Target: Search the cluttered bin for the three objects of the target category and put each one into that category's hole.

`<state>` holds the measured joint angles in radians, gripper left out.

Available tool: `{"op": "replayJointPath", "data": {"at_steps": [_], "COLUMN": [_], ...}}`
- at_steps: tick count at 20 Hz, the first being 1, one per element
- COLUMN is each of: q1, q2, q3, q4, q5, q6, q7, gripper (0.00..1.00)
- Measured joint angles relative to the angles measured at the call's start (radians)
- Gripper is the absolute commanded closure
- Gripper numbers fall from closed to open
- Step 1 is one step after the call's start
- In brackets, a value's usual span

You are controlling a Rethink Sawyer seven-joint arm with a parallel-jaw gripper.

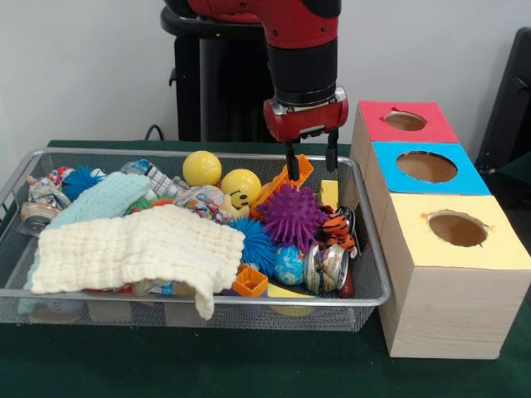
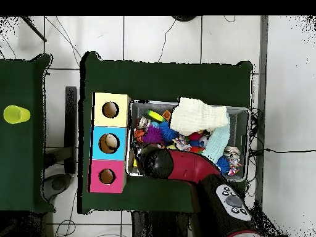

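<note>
Gripper (image 1: 309,162) is held over the cluttered bin's (image 1: 369,249) far right corner, jaws apart and empty; the striped tiger (image 1: 336,225) lies nearer the camera, so a descent clear of the purple spiky ball (image 1: 290,215) is advised

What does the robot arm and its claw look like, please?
The arm is glossy red with a black cylindrical wrist section. Below it a silver ring meets a red mount. The claw has two thin black fingers. From overhead, a grey button panel shows.
</note>
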<state>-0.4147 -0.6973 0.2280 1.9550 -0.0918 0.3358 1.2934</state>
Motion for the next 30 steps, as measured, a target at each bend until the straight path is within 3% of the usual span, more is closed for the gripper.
{"op": "replayJointPath", "data": {"at_steps": [14, 23, 30], "q1": [0.030, 0.106, 0.113], "q2": [0.001, 0.008, 0.033], "q3": [-0.007, -0.033, -0.043], "q4": [-0.004, -0.008, -0.009], "q5": [-0.020, -0.020, -0.019], "q6": [-0.005, -0.091, -0.138], "q7": [0.000, 0.000, 0.000], "gripper": [0.00, 0.00, 0.00]}}
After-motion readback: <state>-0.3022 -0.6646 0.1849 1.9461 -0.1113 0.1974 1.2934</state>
